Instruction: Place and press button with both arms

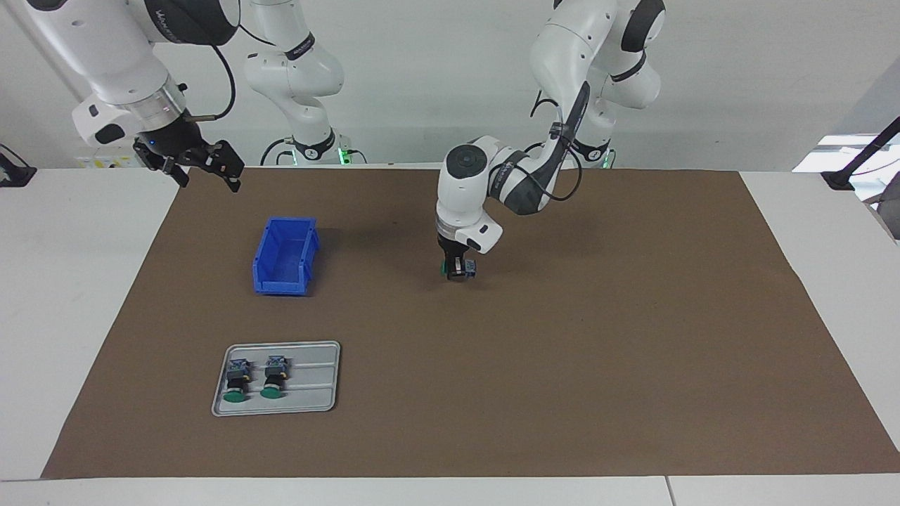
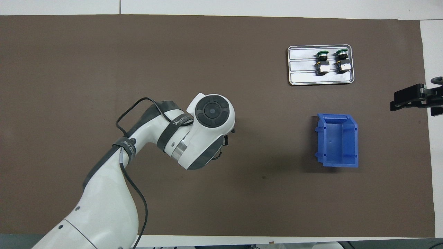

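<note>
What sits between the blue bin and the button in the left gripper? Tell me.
Nothing: only bare brown mat lies between the blue bin and the button held by the left gripper, as the facing view shows.

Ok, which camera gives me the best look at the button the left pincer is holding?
The facing view: the button shows between the tips of the left pincer, low over the brown mat, green cap turned sideways. In the overhead view the left arm's wrist covers both, so that button is hidden there.
</note>
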Robot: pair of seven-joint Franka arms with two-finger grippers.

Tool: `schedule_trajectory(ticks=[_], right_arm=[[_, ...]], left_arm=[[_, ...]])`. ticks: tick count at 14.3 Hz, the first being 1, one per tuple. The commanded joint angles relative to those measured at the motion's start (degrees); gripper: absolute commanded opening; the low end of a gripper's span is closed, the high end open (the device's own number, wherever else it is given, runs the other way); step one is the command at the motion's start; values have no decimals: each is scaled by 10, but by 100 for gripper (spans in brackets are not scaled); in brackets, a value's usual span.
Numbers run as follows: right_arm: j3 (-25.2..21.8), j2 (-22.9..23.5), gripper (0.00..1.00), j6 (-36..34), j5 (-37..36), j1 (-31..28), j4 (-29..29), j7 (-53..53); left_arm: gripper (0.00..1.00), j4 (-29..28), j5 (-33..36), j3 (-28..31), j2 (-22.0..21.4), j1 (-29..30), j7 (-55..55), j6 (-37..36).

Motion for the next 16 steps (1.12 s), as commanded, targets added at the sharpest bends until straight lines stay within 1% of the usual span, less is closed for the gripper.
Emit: schedule_trajectory(ticks=[1, 3, 5, 7, 9, 10, 11, 13, 14, 16], right_arm=[[1, -9, 99, -5, -1, -1, -6, 6], [1, -9, 99, -5, -1, -1, -6, 6], [1, -9, 99, -5, -1, -1, -6, 6], [1, -9, 99, -5, -1, -1, -6, 6], [1, -9, 99, -5, -1, -1, -6, 6], [1, -9, 99, -5, -1, -1, -6, 6], [1, -9, 99, -5, -1, -1, -6, 6], [1, -9, 99, -5, -1, -1, -6, 6], [1, -9, 99, -5, -1, -1, -6, 6], [1, -9, 99, -5, -1, -1, -6, 6]], left_arm=[[0, -14, -52, -3, -54, 40, 57, -6], [0, -14, -141, -3, -63, 57, 142, -6], [0, -17, -251, -2, -63, 65, 247, -1], [0, -32, -329, -2, -70, 73, 343, 8], [0, -55, -381, -3, -75, 75, 384, 49], [0, -62, -414, -3, -77, 76, 404, 52], [0, -82, -475, -3, -84, 90, 444, 59], [0, -132, -645, -1, -105, 94, 539, 96], [0, -140, -666, -1, -108, 94, 578, 107], [0, -140, -667, -1, -108, 97, 594, 105]])
